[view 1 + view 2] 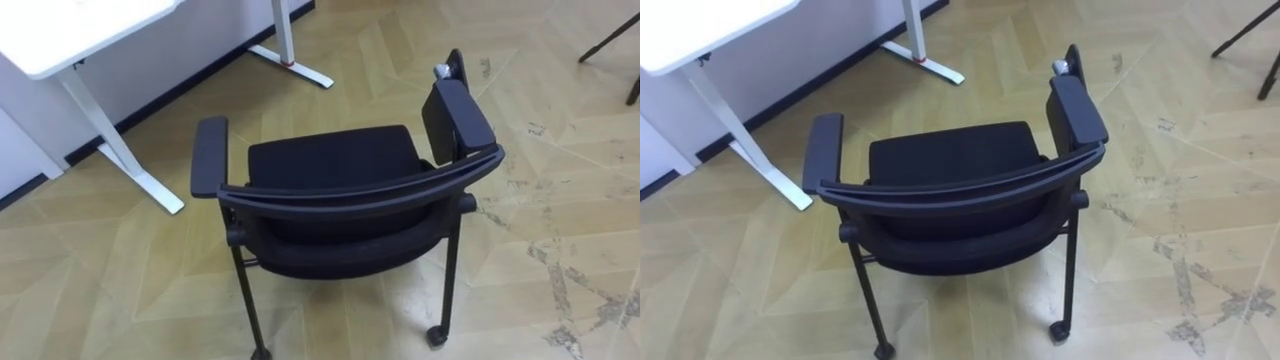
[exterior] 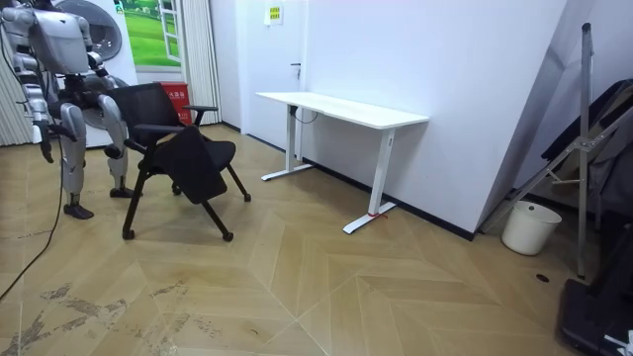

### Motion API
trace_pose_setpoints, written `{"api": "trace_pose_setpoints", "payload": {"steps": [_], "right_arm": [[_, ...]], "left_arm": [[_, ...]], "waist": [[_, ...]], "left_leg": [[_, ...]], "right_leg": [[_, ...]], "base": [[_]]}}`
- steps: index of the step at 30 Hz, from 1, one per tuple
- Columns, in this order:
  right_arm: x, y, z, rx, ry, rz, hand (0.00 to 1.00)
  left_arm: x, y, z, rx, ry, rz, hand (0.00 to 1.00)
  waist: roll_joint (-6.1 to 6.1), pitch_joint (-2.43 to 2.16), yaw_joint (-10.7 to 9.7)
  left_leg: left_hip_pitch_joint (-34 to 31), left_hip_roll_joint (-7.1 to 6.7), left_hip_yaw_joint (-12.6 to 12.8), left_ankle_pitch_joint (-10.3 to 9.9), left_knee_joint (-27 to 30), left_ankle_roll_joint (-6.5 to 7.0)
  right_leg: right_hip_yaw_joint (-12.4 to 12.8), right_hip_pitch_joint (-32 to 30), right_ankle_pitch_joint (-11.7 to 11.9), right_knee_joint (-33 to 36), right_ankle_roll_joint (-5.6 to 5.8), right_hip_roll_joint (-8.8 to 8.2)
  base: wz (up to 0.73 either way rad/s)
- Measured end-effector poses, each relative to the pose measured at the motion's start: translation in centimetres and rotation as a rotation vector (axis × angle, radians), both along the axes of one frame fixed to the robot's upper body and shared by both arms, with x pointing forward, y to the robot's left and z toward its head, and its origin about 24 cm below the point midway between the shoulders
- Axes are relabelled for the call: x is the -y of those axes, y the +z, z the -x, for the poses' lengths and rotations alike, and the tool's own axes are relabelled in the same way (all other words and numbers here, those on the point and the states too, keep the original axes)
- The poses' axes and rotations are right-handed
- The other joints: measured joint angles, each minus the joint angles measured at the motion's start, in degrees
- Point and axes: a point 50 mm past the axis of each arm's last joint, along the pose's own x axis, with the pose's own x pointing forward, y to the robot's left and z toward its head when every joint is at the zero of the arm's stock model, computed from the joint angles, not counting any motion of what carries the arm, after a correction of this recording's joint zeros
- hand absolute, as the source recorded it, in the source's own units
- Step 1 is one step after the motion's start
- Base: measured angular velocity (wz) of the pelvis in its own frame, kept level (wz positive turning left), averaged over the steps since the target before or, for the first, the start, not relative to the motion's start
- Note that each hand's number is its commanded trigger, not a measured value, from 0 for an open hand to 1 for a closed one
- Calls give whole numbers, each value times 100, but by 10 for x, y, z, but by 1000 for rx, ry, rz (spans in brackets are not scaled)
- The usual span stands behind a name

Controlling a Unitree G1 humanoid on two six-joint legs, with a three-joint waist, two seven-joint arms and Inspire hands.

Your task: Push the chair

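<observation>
A black chair (image 1: 335,160) with armrests and small casters stands on the wooden floor just below me, its curved backrest rail (image 1: 360,190) nearest and its seat facing away towards the white desk (image 1: 70,30). In the room view I stand upright directly behind the chair (image 2: 183,158), at the room view's left. My left hand (image 2: 116,150) hangs low beside the chair's back, and my right hand (image 2: 46,153) hangs at my other side. Neither touches the chair.
The desk's white legs (image 1: 130,170) and long foot (image 1: 295,65) stand ahead on my left. Dark legs of another frame (image 1: 610,40) show at the far right. A white bin (image 2: 529,227) and a folded dark stand (image 2: 584,148) sit at the room view's right.
</observation>
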Motion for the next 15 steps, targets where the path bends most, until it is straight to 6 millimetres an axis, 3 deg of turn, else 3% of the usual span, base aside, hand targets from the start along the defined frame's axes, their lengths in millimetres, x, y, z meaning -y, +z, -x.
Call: {"api": "trace_pose_setpoints", "payload": {"steps": [7,10,13,15], "right_arm": [[5,2,0,36,-10,7,0],[11,3,0,47,-18,10,0],[15,5,-2,57,12,20,0],[16,6,-5,64,49,24,0]], "left_arm": [[-26,12,-16,90,115,-132,0],[-43,25,-38,171,107,-242,0],[-58,47,-69,280,15,-380,0],[-66,68,-96,368,-97,-489,0]], "waist": [[102,7,18],[146,39,96],[198,39,144],[246,12,139]], "left_leg": [[10,17,-9,-64,93,3],[55,16,-6,-64,88,4],[74,17,-5,-64,89,5],[35,16,-15,-63,103,6]], "right_leg": [[-19,40,-1,44,5,2],[-14,84,-1,40,6,1],[-17,104,0,40,6,2],[-24,82,0,37,7,4]], "base": [[1],[0],[0],[0]]}}
